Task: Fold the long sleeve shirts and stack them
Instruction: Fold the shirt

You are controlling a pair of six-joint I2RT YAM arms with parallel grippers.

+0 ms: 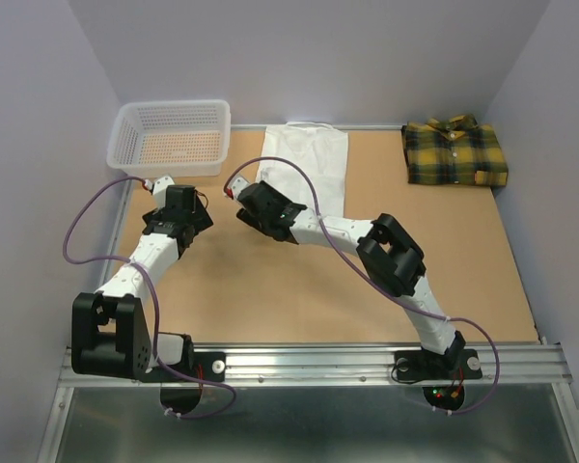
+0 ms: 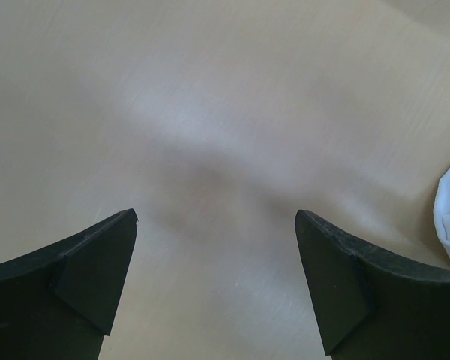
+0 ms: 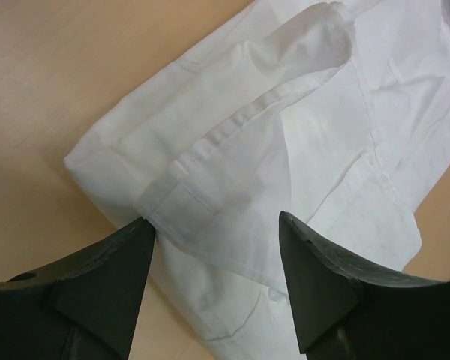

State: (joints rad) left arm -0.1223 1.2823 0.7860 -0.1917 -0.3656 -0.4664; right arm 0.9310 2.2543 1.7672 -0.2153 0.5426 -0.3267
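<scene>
White shirt (image 1: 307, 162): flat on the table (image 1: 270, 289) at the far middle, narrowed to a long strip with its top end against the back edge. In the right wrist view a sleeve (image 3: 255, 112) is turned in over the body, several layers deep at the near corner.
Plaid shirt (image 1: 455, 152): far right corner, already a compact folded packet, well apart from the white one.
Right gripper (image 3: 216, 221): over the strip's near-left end, fingers spread and holding nothing, straddling the cuffed edge. Whether the tips brush the cloth I cannot tell from this angle.
Left gripper (image 2: 216, 217): fully spread, empty, above bare table; only a white corner shows at its right edge.
Basket (image 1: 171, 138): far left, just beyond the left arm.

Risks, as I judge them:
- A pinch here may catch only the top layer; the tucked sleeve would then peel open.
- Lifting one corner alone would likely skew the strip, since the left gripper is off the cloth.
- The two wrists sit close, so a reach inward by the left risks a knock.
- The carry to the plaid shirt is long, and a loose fold could sag apart.
</scene>
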